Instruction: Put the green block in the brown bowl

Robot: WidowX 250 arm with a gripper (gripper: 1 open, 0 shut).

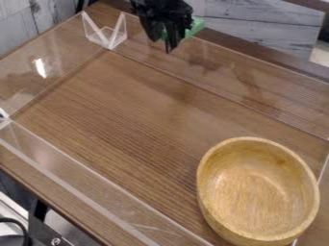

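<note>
My gripper (166, 36) hangs at the top middle of the camera view, pointing steeply down over the far side of the wooden table. Its dark fingers are shut on the green block (191, 28), of which only a small green patch shows on the right side of the fingers. The brown bowl (257, 192) stands empty at the near right corner of the table, far from the gripper.
Clear plastic walls (77, 197) fence the wooden table top (129, 115) on all sides. A clear plastic bracket (104, 30) stands at the far left, just left of the gripper. A grey wall runs behind the table.
</note>
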